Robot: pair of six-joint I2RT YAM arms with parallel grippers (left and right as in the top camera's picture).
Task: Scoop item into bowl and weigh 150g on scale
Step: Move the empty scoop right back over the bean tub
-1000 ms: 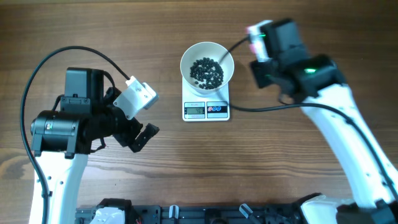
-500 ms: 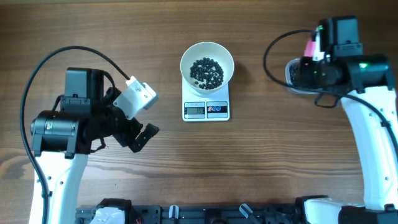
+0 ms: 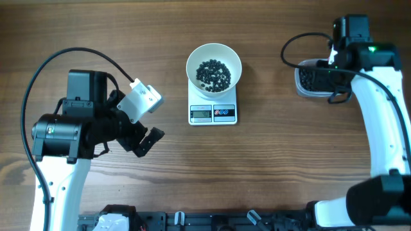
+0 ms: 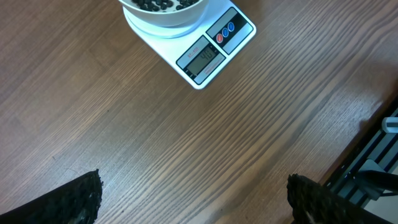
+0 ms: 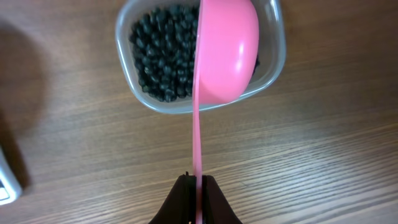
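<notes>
Now | my right pincer [image 5: 196,182] clamps the pink scoop [image 5: 227,53], poised over beans [image 5: 158,62] just ahead to load | left pincer [image 4: 196,199] wide, idle.

Robotics lab bench: wood-grain table [image 3: 289,179], 2 cabled arms [image 3: 61,135], digital scale [image 3: 213,113], black equip. rail [image 3: 212,221] at front.

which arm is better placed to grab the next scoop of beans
Right. The right hand is shut on the pink scoop, whose cup hangs over the clear tub of beans. The left hand is open and empty, over bare table near the scale.
</notes>
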